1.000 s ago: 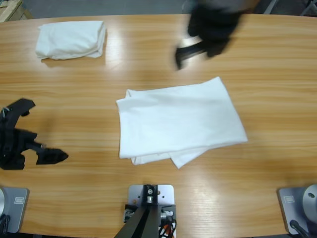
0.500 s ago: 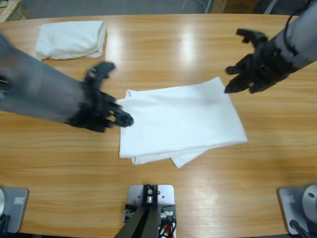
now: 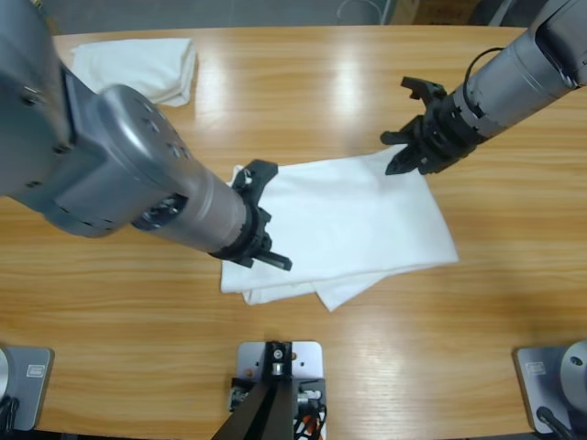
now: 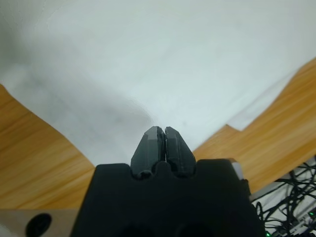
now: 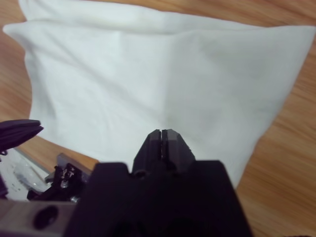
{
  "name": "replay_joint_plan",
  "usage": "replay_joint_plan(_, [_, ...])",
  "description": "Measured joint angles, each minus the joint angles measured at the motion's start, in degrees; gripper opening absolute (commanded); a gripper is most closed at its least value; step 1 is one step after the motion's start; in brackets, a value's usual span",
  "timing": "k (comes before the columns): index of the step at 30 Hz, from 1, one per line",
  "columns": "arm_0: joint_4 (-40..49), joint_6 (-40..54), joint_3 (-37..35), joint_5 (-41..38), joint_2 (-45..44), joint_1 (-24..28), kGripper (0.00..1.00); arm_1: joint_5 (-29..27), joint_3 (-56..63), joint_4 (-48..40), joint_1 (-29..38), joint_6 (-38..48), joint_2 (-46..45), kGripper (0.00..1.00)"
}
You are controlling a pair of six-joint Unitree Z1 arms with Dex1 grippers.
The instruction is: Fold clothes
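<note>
A white T-shirt (image 3: 339, 220), folded into a rough rectangle, lies flat in the middle of the table with a loose flap sticking out at its near edge. My left gripper (image 3: 280, 262) hangs over the shirt's near left corner, jaws shut with nothing seen between them. In the left wrist view the shut left gripper (image 4: 163, 131) points across the white shirt (image 4: 148, 59). My right gripper (image 3: 396, 168) is at the shirt's far right corner, also shut. The right wrist view shows the right gripper (image 5: 161, 132) just over the shirt (image 5: 163, 74).
A second white shirt (image 3: 156, 64), folded small, sits at the table's far left corner, partly behind my left arm's large silver elbow (image 3: 110, 174). Bare wooden table (image 3: 303, 82) surrounds the middle shirt.
Both arms have swung in toward the middle shirt. The left gripper moved right onto its near left corner. The right gripper came toward me and down to its far right corner.
</note>
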Motion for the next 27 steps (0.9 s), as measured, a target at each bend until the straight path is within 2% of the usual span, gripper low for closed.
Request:
replay_joint_plan(17, [1.6, -0.9, -1.3, -1.5, 6.2, -3.4, 0.0, -0.3, -0.2, -0.7, -1.8, -1.3, 6.0, 0.0])
replay_joint_plan(23, [2.0, -0.9, -1.5, -2.4, 6.4, -3.4, 0.0, -5.3, -0.2, -2.6, -2.5, -1.3, 8.7, 0.0])
replay_joint_plan(27, [2.1, -0.9, -1.5, -3.4, 6.5, -3.4, 0.0, -8.4, -0.2, -3.8, -5.8, -1.7, 8.7, 0.0])
